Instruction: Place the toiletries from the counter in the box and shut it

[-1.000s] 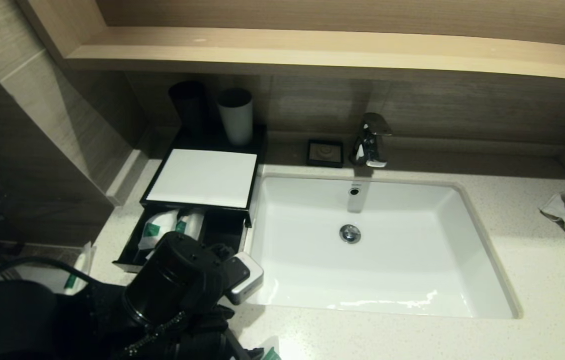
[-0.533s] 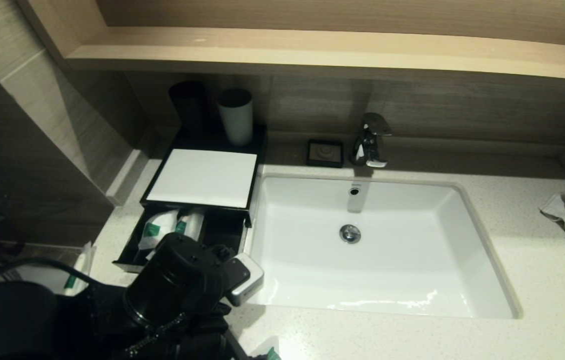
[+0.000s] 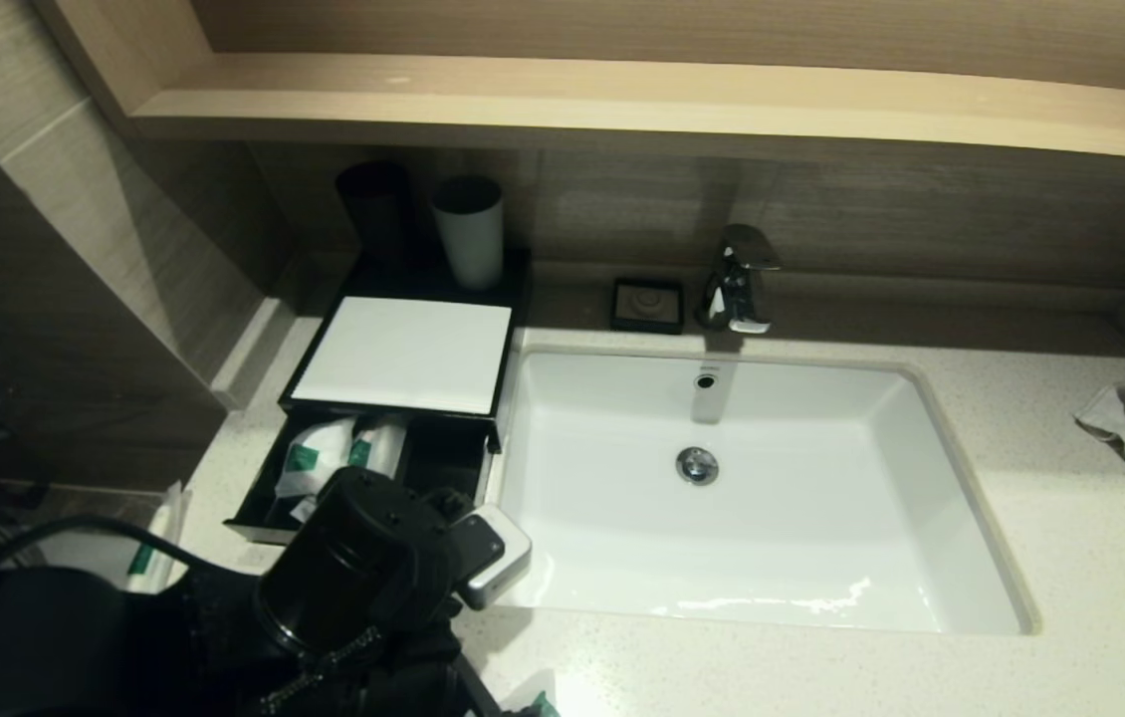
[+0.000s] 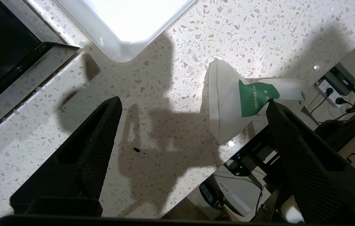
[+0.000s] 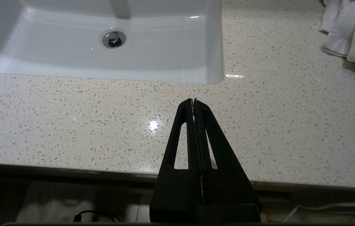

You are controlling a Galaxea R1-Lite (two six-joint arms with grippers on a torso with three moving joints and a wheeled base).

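Left end effector (image 4: 193, 105) hangs wide apart over the speckled surface (image 4: 152, 94), one fingertip above a green-labelled packet (image 4: 237, 100) at the front edge. Right end effector (image 5: 193, 100) sits pressed closed. Two packets (image 3: 334, 453) lie in the box (image 3: 403, 354) drawer.

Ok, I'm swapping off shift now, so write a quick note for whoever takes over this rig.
Left claw: open, empty, over the counter beside a shower cap packet at the front edge.
Right claw: shut, parked over the counter's front edge.
Done: some packets lie in the open drawer of the box.
Left: this packet, another left of the drawer, then shut the drawer.
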